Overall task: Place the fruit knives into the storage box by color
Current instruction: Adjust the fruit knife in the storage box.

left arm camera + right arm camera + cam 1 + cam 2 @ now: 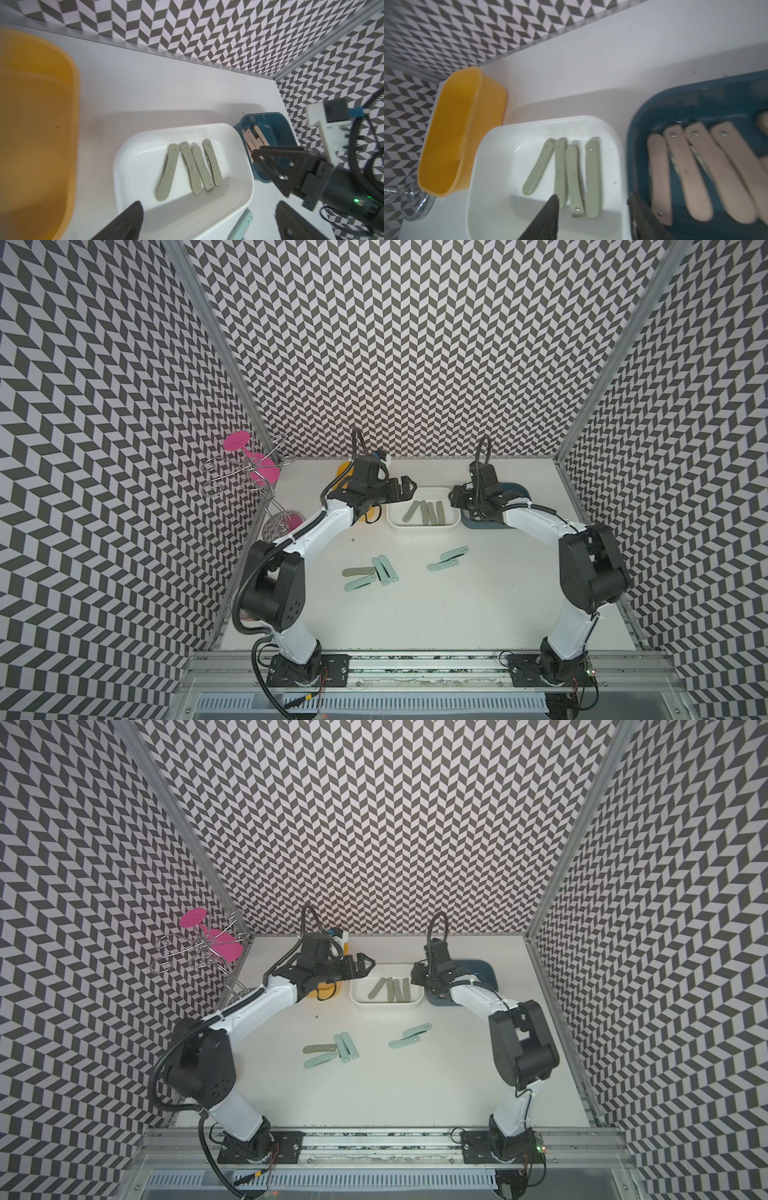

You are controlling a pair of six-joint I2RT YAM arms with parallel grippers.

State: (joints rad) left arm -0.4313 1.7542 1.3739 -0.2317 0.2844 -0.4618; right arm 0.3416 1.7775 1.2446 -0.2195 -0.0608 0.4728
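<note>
Since sage knives (428,512) lie sorted in white bin (419,526), left pincer (207,202) and right pincer (593,195) gape empty, ready for mint knives (379,571).

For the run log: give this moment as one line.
left gripper: open | right gripper: open | white box: four green knives | blue box: pink knives | table: loose knives

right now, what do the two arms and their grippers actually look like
The left arm and right arm have glossy white links between bulky black joints. Black corrugated hoses loop along them. The left gripper and right gripper are matte black with triangular, truss-like fingers; a small green light glows behind the right one.
</note>
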